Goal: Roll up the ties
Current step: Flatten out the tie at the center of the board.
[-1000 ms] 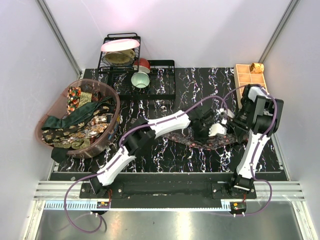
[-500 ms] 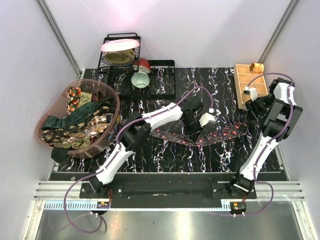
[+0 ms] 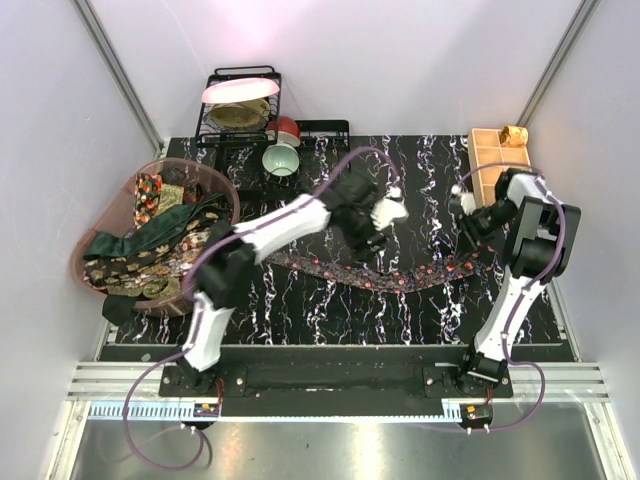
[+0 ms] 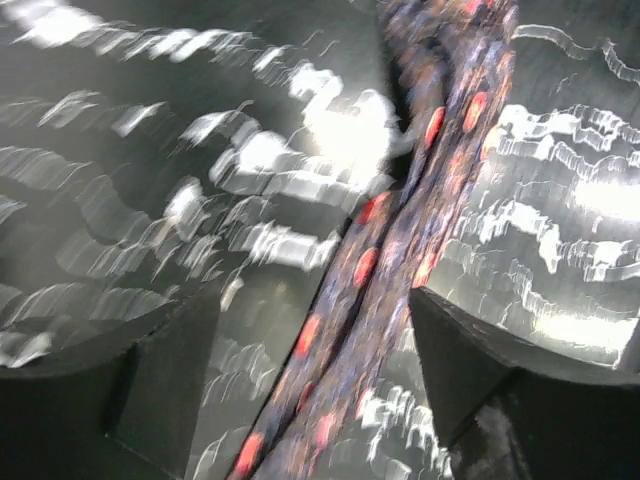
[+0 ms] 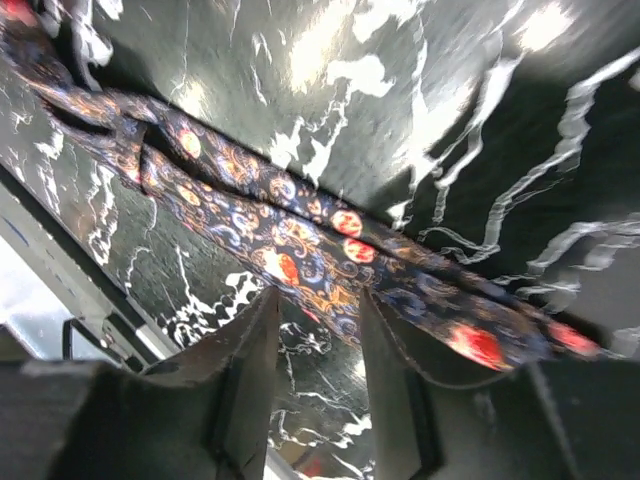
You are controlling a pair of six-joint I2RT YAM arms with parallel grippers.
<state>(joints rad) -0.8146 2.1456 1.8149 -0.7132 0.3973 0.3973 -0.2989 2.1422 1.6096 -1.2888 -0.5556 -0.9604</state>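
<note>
Left tool (image 4: 310,340) springs wide open and empty, leaving the tie (image 3: 400,280) unrolled on the counter (image 3: 300,300); right tool (image 5: 315,330) narrows, hold unclear.

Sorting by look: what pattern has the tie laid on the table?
Dark tie, red dots and orange paisley; clearest in right wrist view.

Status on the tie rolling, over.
Left gripper open, raised clear of the red-dotted tie, no grip. Right gripper part open at the tie's edge. Tie flat on the table, not yet rolled. Nothing in the way.
</note>
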